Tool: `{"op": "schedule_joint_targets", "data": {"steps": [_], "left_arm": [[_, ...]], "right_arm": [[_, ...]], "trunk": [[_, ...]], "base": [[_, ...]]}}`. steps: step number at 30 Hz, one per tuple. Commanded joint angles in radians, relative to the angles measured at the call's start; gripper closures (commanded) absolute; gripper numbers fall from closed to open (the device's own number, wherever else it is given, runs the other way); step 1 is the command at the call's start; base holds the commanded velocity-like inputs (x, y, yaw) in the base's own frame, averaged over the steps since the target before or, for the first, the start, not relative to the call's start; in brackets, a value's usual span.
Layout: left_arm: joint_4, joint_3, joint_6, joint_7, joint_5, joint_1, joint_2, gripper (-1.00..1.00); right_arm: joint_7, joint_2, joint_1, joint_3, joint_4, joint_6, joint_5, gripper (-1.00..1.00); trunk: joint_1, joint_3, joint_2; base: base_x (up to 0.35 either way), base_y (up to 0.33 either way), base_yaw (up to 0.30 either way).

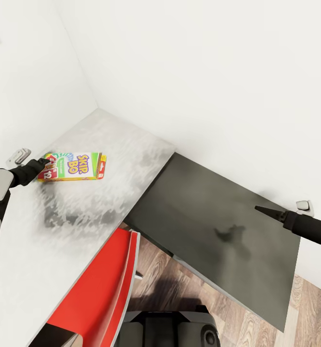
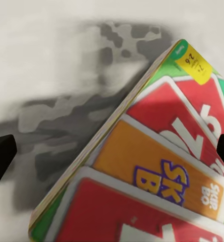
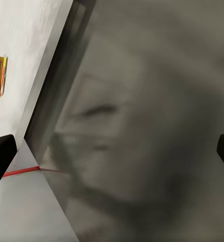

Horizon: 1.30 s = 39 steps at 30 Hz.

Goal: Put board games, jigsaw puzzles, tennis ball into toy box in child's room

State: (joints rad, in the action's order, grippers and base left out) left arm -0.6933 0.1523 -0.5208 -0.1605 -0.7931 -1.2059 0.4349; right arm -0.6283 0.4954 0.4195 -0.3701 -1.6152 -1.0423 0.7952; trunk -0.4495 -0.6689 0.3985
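A board game [image 1: 76,166], a flat Skip-Bo box in yellow, green and red, is over the pale table [image 1: 107,140] near the wall corner. My left gripper [image 1: 45,166] is at the box's left end. In the left wrist view the box [image 2: 157,166] lies tilted and close, and the left gripper [image 2: 112,151] is open with its dark fingertips [image 2: 1,151] wide apart. I cannot tell whether the box rests on the tabletop. My right gripper [image 1: 263,209] hangs open over a dark grey panel [image 1: 218,202]. The toy box, jigsaw puzzles, tennis ball and bed are out of view.
White walls close the table in at the back and left. A red chair [image 1: 107,289] stands at the table's front edge, above my base [image 1: 170,330]. Wood-plank floor [image 1: 237,313] shows beside it. A pale part of my own gripper sits on the right arm.
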Motion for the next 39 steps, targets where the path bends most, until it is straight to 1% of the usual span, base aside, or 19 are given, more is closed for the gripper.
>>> {"op": "schedule_joint_targets", "data": {"steps": [1,11,19,31,39], "left_arm": [[-0.002,0.001,-0.005,-0.008,-0.011,0.0,0.0,-1.0],[-0.002,0.0,-0.004,-0.008,-0.011,0.0,-0.001,-1.0],[-0.002,0.0,-0.004,-0.008,-0.012,0.0,-0.001,-1.0],[-0.002,0.0,-0.004,-0.008,-0.012,0.0,-0.001,-1.0],[-0.002,0.0,-0.004,-0.008,-0.011,-0.001,-0.001,-1.0]], "right_arm": [[-0.007,0.0,0.001,-0.001,0.0,-0.005,-0.005,-1.0],[-0.007,0.0,0.001,-0.001,0.0,-0.005,-0.005,-1.0],[-0.007,0.0,0.001,-0.002,0.0,-0.005,-0.005,-1.0],[-0.007,0.0,0.001,-0.001,0.0,-0.005,-0.005,-1.0],[-0.007,0.0,0.001,-0.001,0.0,-0.005,-0.005,-1.0]], "trunk": [[-0.001,-0.001,0.002],[-0.001,-0.001,0.002],[-0.001,-0.001,0.002],[-0.001,-0.001,0.002],[-0.001,-0.001,0.002]], "base": [[0.0,0.0,0.0],[0.0,0.0,-0.032],[0.0,0.0,-0.177],[0.0,0.0,-0.236],[0.0,0.0,-0.098]]}}
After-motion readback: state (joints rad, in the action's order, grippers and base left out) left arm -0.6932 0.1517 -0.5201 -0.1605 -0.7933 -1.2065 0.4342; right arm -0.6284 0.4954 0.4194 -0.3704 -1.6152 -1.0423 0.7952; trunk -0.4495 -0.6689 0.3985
